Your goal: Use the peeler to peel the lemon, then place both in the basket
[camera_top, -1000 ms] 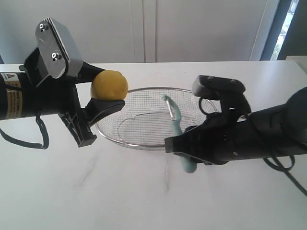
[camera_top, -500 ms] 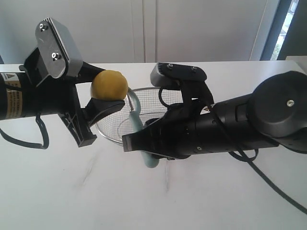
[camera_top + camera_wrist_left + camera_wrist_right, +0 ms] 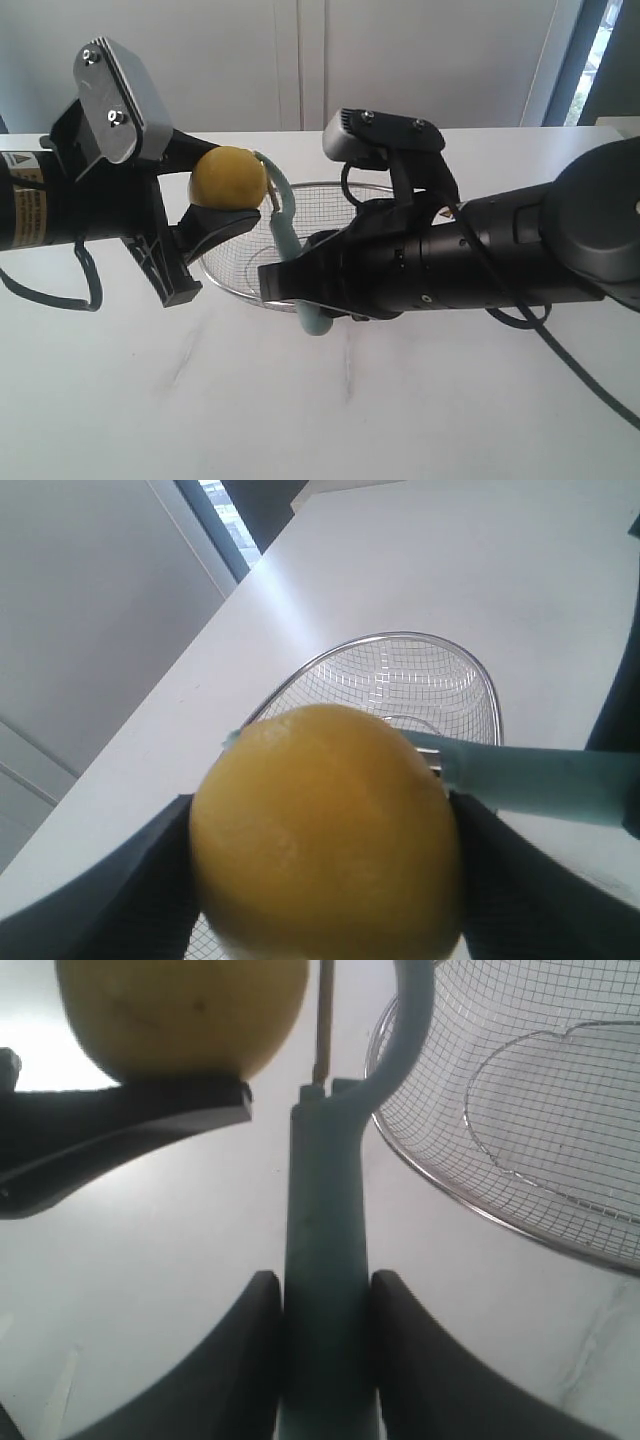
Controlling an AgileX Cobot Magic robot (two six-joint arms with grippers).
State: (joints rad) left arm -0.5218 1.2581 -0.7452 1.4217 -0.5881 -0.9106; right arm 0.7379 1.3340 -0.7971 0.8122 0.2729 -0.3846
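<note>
Right gripper (image 3: 324,1280) clamping peeler (image 3: 325,1180), head beside lemon (image 3: 229,177) in left gripper (image 3: 325,870), basket (image 3: 400,636) rim near

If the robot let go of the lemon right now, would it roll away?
Probably: the lemon looks round, so on the flat table it would likely roll. It seems firm, since the left end effector grips it with no dent showing. Its smooth skin might be slippery too.
</note>
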